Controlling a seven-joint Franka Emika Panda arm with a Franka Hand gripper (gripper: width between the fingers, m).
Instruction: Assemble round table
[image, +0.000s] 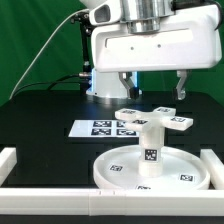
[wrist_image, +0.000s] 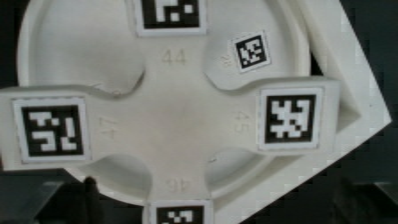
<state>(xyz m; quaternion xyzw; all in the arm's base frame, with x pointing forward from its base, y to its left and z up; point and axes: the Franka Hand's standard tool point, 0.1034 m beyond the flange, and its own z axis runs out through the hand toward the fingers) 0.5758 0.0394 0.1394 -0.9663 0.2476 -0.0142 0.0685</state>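
The round disc (image: 112, 170) lies flat near the front rail. The short leg (image: 149, 152) stands upright at its centre, and the cross-shaped base (image: 152, 120) sits on top of the leg. My gripper (image: 153, 90) hangs just above the base, with its two fingers wide apart and holding nothing. Both fingers are above the base, and neither touches it. In the wrist view the cross-shaped base (wrist_image: 178, 110) fills the frame with its tags facing up, and the disc (wrist_image: 71, 50) lies beneath it. My fingertips do not show clearly there.
The marker board (image: 98, 128) lies on the black table behind the disc. White border rails run along the front (image: 50, 205), the exterior view's left (image: 8, 160) and its right (image: 213, 165). The arm's white base (image: 105, 85) stands at the back.
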